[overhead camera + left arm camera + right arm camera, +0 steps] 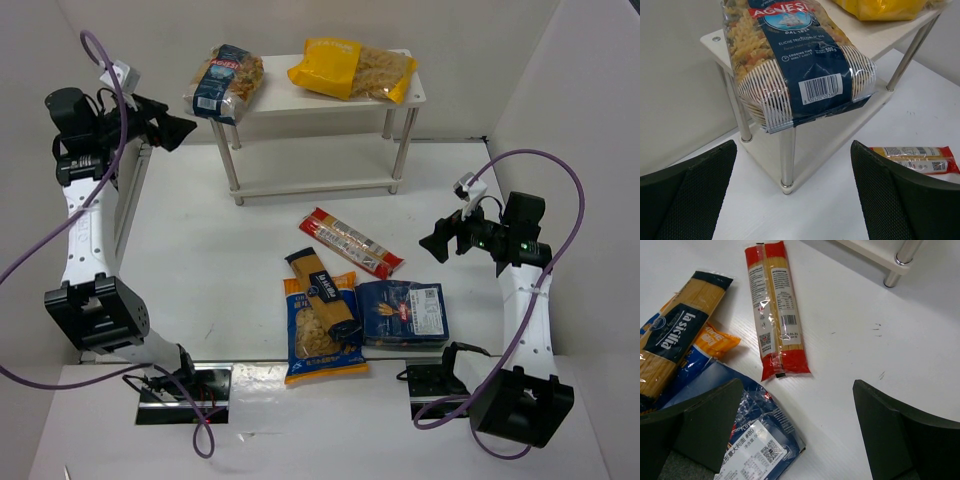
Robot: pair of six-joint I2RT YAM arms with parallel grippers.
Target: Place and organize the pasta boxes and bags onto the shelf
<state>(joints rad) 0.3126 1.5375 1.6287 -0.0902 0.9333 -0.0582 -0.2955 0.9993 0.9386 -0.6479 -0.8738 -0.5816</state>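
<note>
**Position relative to jaws.** The left gripper (pixel 178 118) is spread wide and holds nothing. In the left wrist view its two black fingers (pixel 690 200) frame the clear bag with the dark blue label (pixel 800 60), which lies ahead of the fingertips and does not touch them. This bag rests on the top board of the shelf (pixel 290 100) and overhangs the board's left front corner. The big yellow bag (pixel 350 70) lies on the same board, further right and apart from the clear bag.

The right gripper (pixel 438 243) is also spread wide and holds nothing. In the right wrist view the long red-clear packet (pixel 774 310) lies flat on the table, ahead of the fingertips. The flat dark blue pack (pixel 760 445) lies below the left finger (pixel 705 425). The two do not touch.

**Surface and room.** The table (pixel 200 250) is white and matte, with white walls at the back and on both sides. The long spaghetti packet with the dark blue label lies diagonally on top of the blue-orange bag (pixel 320 350). The flat dark blue pack lies just beside that bag on its right.

**Edges and clearance.** A strip of bare table separates the red-clear packet from the shelf's front legs. The shelf stands close to the back wall. A purple cable (pixel 560 170) loops above each arm.
</note>
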